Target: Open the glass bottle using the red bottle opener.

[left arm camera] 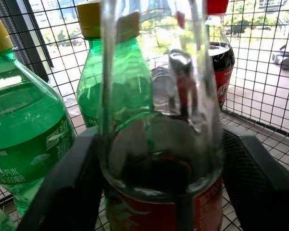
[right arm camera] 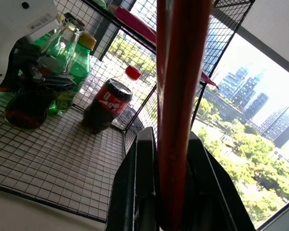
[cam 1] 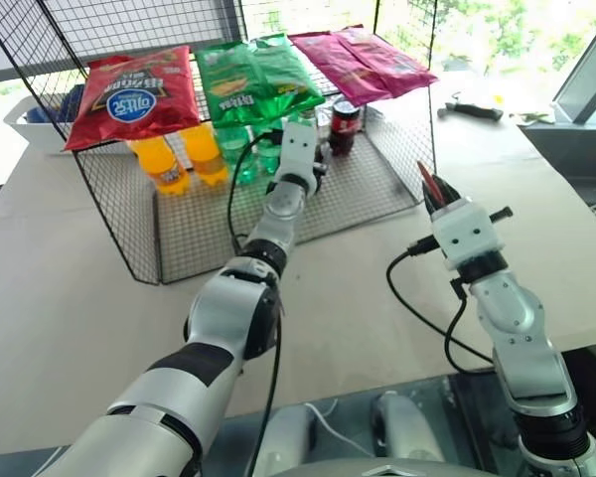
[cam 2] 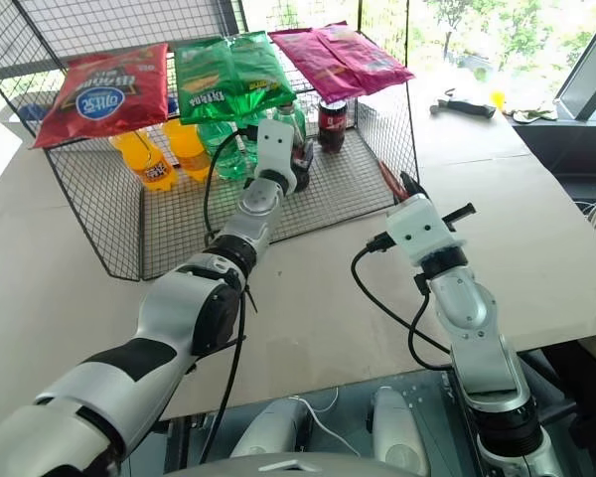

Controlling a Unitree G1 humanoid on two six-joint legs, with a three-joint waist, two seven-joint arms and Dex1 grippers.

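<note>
Right gripper (cam 1: pixel 432 191): nearest the robot, raised over the table (cam 1: pixel 70 298) in front of the wire rack (cam 1: pixel 149 253), well apart from it; its two fingers are closed tight on the red bottle opener (right arm camera: pixel 176 110).
Red bottle opener: stands up between those fingers, its slim red shaft rising past their tips.
Left gripper (cam 2: pixel 300 159): reaches into the rack's lower shelf; its fingers (left arm camera: pixel 62 187) stand part-open, one on each side of the glass bottle (left arm camera: pixel 159 159), close beside it; whether they press on the glass cannot be told.
Glass bottle: upright on the rack's wire floor, dark drink low in it, red label band at its base.
Green bottles (left arm camera: pixel 26 139): just behind the glass bottle, inside the rack.
Cola bottle (right arm camera: pixel 106 106): on the rack floor, farther back beside the glass bottle.
Snack bags (cam 1: pixel 134 94): lying on top of the rack, red, green and pink.
</note>
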